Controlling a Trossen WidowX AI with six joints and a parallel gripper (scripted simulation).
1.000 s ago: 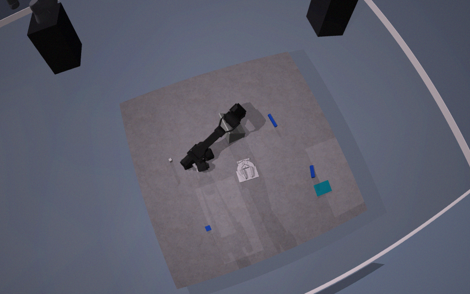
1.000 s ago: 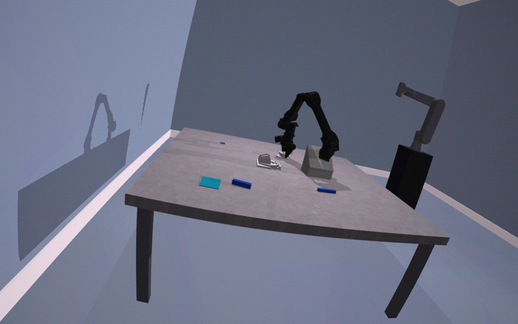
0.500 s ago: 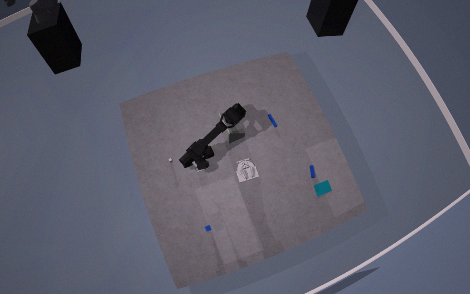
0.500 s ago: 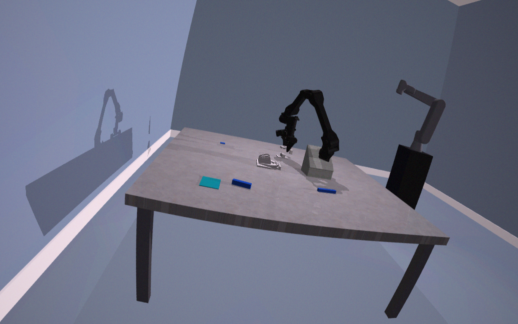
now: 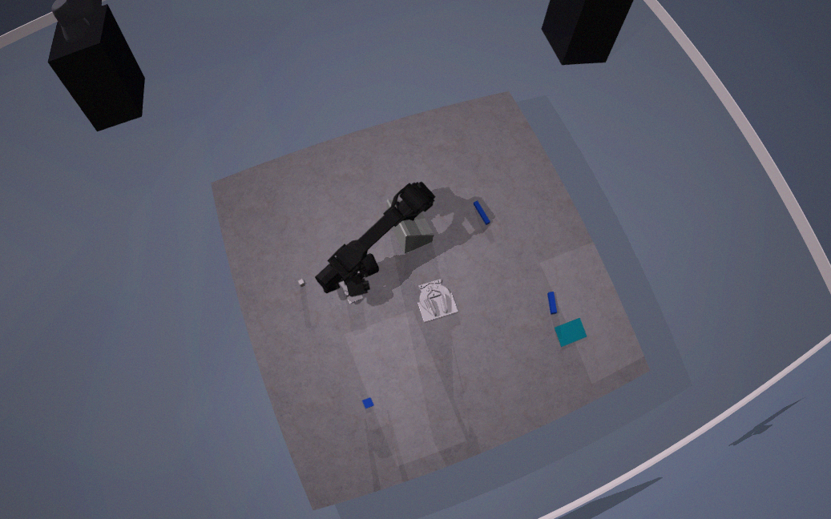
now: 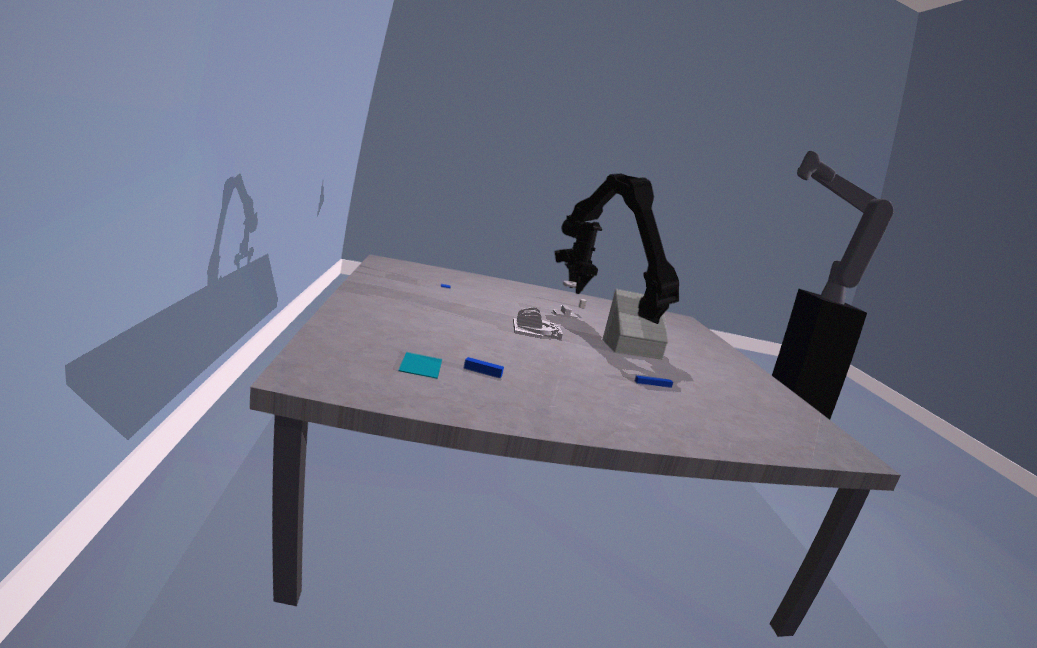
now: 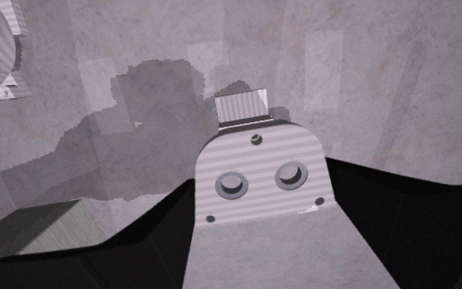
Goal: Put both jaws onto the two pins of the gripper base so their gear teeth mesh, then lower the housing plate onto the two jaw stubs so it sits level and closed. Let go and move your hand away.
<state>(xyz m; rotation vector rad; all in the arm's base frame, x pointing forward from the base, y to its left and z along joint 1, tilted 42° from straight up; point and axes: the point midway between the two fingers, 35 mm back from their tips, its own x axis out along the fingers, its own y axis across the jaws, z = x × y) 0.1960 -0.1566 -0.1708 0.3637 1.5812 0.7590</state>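
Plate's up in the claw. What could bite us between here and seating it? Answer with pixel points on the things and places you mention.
1. Claw (image 5: 357, 287) (image 6: 579, 287) (image 7: 256, 174) pinches the housing plate (image 6: 569, 283) (image 7: 261, 156) only at its side edges; it may pivot on contact.
2. Its two round holes leave little visual cue for stub alignment; the gripper base (image 5: 425, 311) (image 6: 521, 328) (image 7: 18, 20) is cut off in the wrist view.
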